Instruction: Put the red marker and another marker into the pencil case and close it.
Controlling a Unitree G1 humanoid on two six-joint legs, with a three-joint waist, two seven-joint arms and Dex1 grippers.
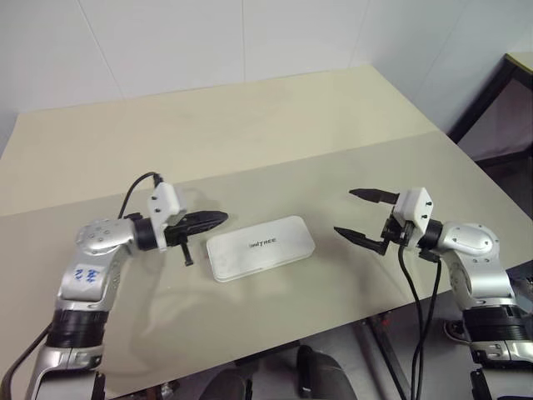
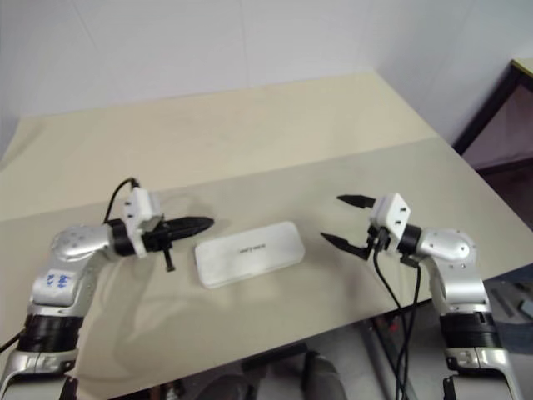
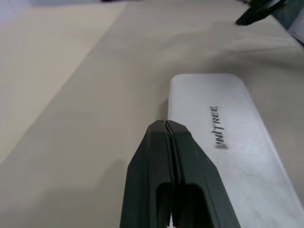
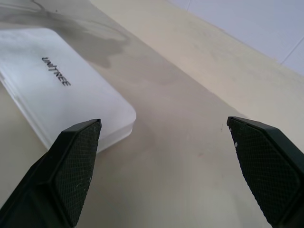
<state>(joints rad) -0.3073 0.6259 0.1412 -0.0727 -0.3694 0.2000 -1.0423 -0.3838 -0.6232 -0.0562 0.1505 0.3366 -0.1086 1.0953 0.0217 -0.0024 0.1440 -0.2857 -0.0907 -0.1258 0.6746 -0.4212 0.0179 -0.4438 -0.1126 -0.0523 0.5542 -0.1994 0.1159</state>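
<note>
Beige table (image 1: 250,133); white wall (image 1: 208,42) behind

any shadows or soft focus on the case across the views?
Left eye view: the left gripper throws a soft shadow on the table beside the pencil case. Left wrist view: fingers look soft, lid lettering readable. Right wrist view: finger pads sharp; grey shadow on the table beyond the case.
</note>
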